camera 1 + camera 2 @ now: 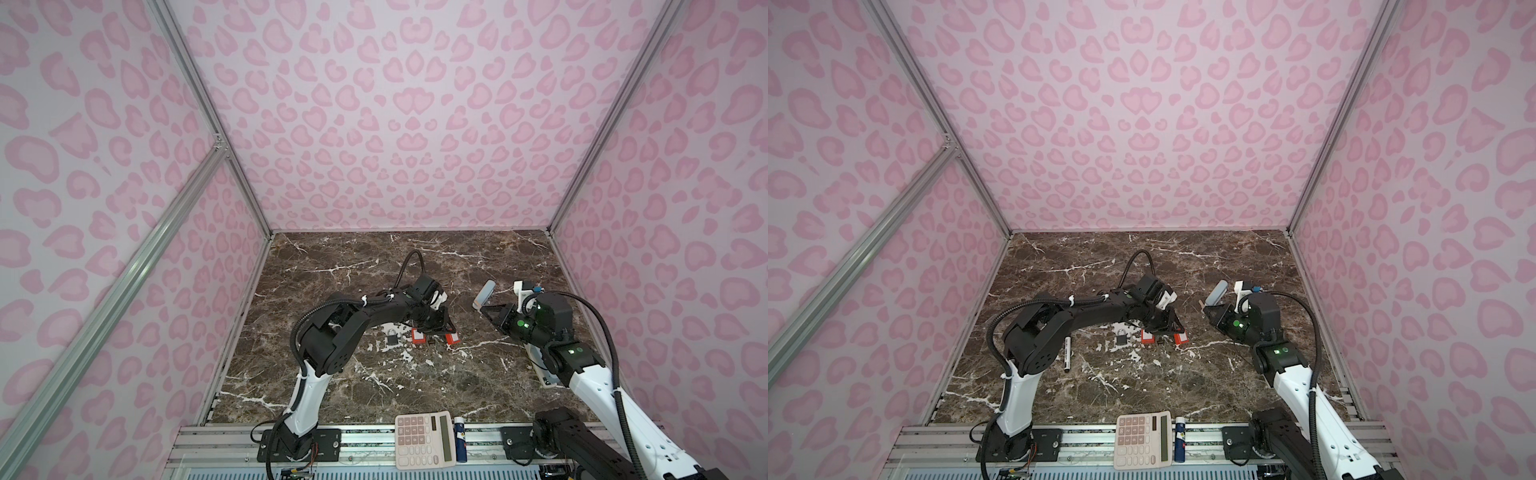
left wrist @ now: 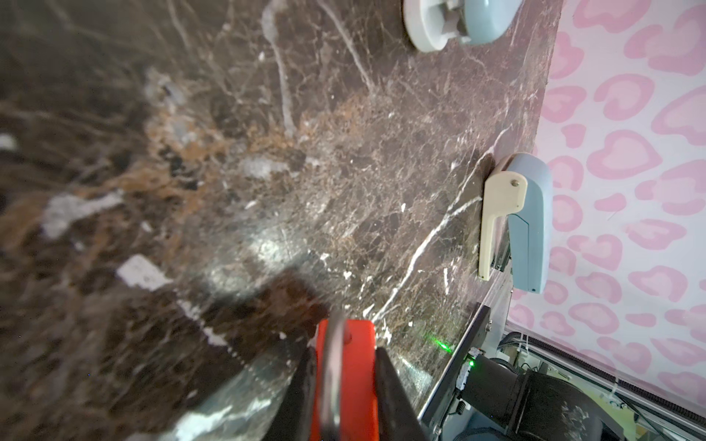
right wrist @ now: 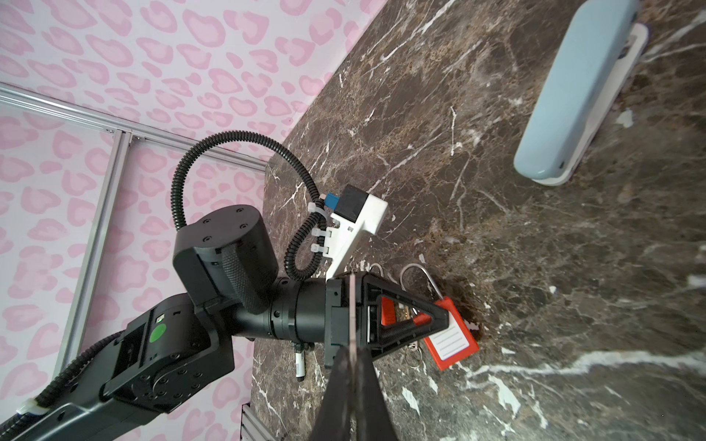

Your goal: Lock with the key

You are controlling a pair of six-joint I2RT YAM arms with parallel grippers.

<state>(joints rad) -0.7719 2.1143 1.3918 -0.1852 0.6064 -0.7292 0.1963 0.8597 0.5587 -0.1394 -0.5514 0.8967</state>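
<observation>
The grey padlock sits on the brown marble tabletop, near the middle, clear of both my hands. Whether its shackle is snapped in I cannot tell.

Just beside it, toward my right, my left hand is down at the tabletop among red padlocks. In both top views one red padlock shows on the grey padlock's side of my fingertips and a second red padlock on the far side. In the left wrist view my two black fingers are clamped on a red padlock, with its metal shackle seen edge-on. I cannot tell which of the two red padlocks that is. Any keys there are too small and too hidden for me to make out.

My right hand is raised off the tabletop, well apart from the grey padlock, its fingers pressed together. I see nothing held in it. Its tip points at a blue-grey stapler just beside it.

A calculator lies at the near edge, between my two arm bases, and a marker lies under my left arm.
</observation>
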